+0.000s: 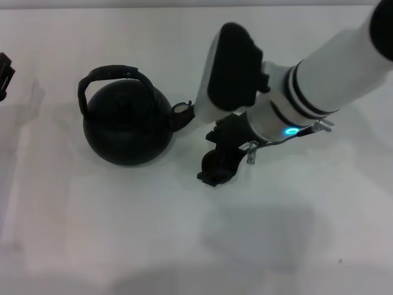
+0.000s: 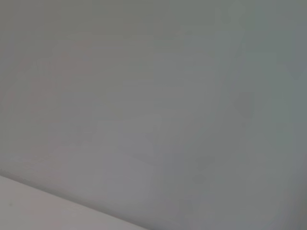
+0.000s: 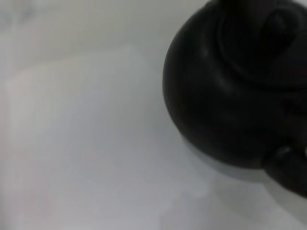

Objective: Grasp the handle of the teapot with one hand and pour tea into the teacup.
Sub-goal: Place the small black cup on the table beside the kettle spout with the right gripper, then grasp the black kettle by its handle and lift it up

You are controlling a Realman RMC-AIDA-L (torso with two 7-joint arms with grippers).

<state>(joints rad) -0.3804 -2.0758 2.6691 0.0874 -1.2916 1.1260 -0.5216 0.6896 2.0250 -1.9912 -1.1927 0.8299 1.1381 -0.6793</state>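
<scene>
The matte black teapot [image 1: 126, 129] stands on the white table left of centre. Its arched handle [image 1: 113, 72] is upright over the lid, and its short spout [image 1: 180, 114] points toward my right arm. My right gripper [image 1: 218, 165] hovers just right of the spout, low over the table and clear of the handle. A small dark rounded shape under it may be the teacup, mostly hidden. The right wrist view shows the teapot body [image 3: 225, 91] and lid knob [image 3: 278, 24] close up. My left gripper [image 1: 3, 74] sits parked at the far left edge.
The white tabletop [image 1: 123, 233] stretches in front of the teapot and both arms. The left wrist view shows only a bare pale surface [image 2: 153, 96]. The right arm's white forearm [image 1: 331, 67] crosses the upper right of the table.
</scene>
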